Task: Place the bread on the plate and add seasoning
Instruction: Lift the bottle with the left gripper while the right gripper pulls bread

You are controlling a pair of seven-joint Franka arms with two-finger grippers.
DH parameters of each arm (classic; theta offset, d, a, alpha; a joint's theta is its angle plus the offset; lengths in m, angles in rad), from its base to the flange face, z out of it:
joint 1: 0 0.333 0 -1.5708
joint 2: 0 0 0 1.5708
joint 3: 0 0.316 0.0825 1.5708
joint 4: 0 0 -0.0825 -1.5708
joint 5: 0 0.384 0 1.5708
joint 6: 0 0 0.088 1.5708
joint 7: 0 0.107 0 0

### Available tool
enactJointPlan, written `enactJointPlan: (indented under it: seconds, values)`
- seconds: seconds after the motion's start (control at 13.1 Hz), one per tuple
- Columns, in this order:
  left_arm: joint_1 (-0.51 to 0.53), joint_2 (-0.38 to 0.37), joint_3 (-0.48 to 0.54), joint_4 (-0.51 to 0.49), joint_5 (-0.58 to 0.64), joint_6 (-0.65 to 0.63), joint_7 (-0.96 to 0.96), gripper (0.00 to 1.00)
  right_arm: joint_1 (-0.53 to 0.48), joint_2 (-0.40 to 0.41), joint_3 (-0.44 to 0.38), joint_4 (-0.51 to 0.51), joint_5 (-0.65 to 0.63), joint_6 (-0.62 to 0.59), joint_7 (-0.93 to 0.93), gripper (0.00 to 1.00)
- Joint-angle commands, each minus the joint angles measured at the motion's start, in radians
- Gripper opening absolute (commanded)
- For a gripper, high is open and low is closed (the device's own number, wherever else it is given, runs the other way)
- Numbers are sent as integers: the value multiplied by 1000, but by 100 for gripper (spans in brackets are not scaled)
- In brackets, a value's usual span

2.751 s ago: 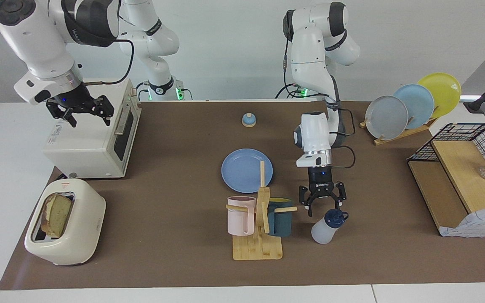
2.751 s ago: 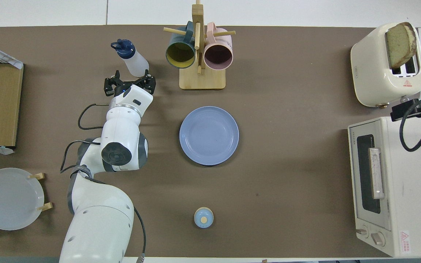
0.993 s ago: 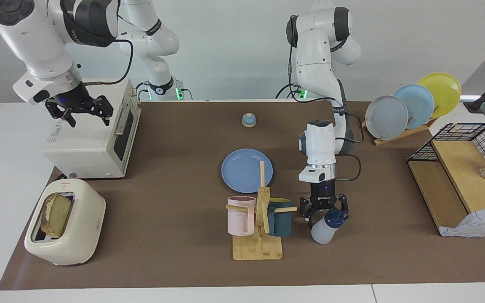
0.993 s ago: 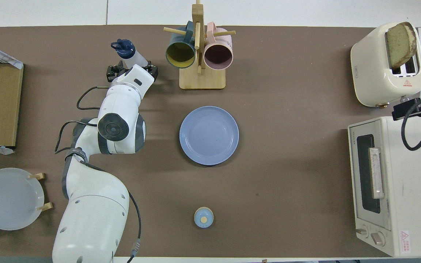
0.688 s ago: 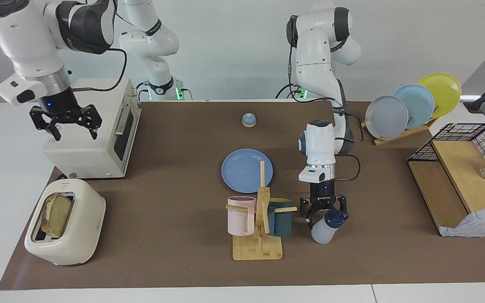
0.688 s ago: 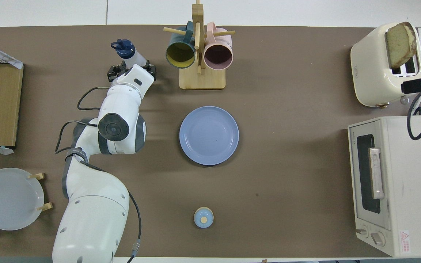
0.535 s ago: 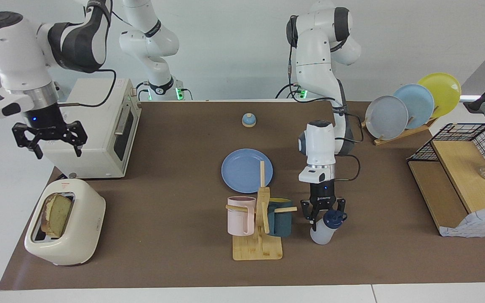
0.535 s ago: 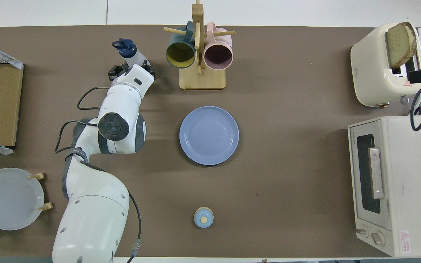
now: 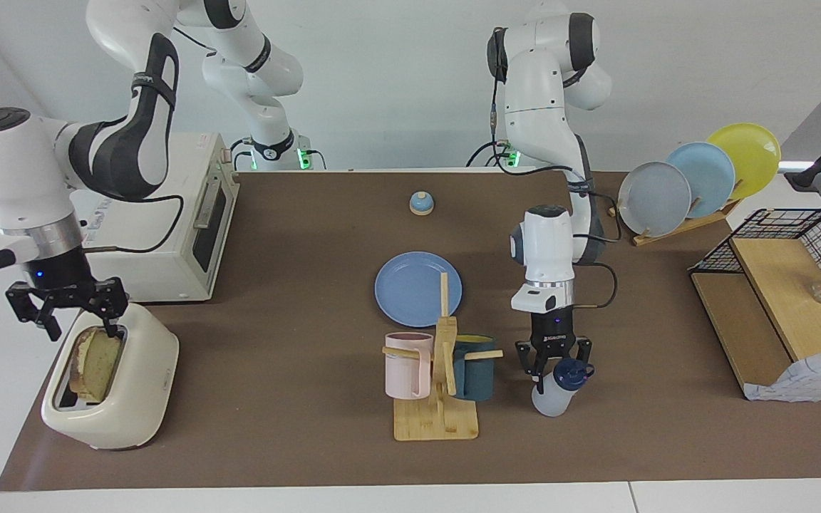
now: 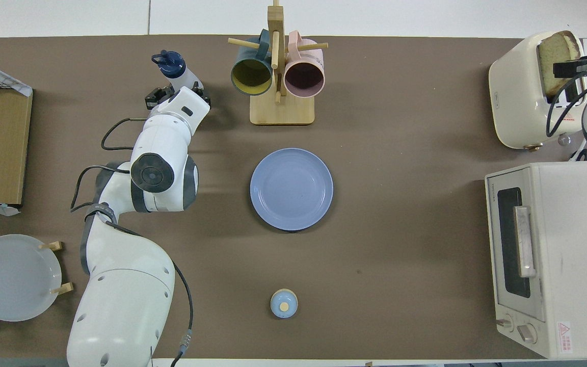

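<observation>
The bread (image 9: 97, 365) (image 10: 551, 57) stands upright in the slot of a cream toaster (image 9: 125, 402) at the right arm's end of the table. My right gripper (image 9: 79, 326) hangs open just over the slice's top edge, a finger on each side. The blue plate (image 9: 410, 285) (image 10: 291, 188) lies bare mid-table. The seasoning (image 9: 550, 395) (image 10: 174, 66), a white bottle with a navy cap, leans beside the mug rack, with my left gripper (image 9: 553, 365) closing on its neck.
A wooden mug rack (image 9: 436, 417) with a pink and a teal mug stands farther from the robots than the plate. A toaster oven (image 9: 161, 235) sits by the toaster. A bell (image 9: 421, 204), a rack of plates (image 9: 695, 182) and a wooden shelf (image 9: 781, 306) are also here.
My left gripper moved in and began closing on the bottle, shifting it a little. The right arm swung from over the toaster oven down to the toaster and bread.
</observation>
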Motion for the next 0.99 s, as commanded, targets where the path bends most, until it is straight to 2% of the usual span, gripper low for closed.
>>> enactJointPlan:
  seconds: [0.0,0.08,0.15,0.23,0.31,0.46,0.61,0.76,0.92]
  values:
    - [31,-6,-15,23,7,-17,11,0,-10,52,9,46,24,35,-28,67]
    - [31,-12,-15,23,8,-25,13,0,-8,61,9,52,19,38,-41,45]
    - [33,-15,-13,23,8,-26,13,0,-8,66,11,58,27,35,-60,35]
    - [39,-20,-12,23,13,-26,20,0,-8,65,9,60,27,30,-64,20]
    - [40,-23,-9,23,19,-26,23,0,-8,65,11,63,22,16,-70,0]
    - [49,-50,-6,26,24,-75,31,0,-13,75,30,139,13,-101,-145,0]
    - [94,-108,-12,58,71,-202,104,0,-11,85,31,242,4,-249,-220,0]
    - [117,-183,-13,69,71,-322,196,0,10,30,40,283,-60,-411,-240,0]
    - [120,-251,-13,69,70,-429,284,0,91,-52,49,290,-79,-534,-239,0]
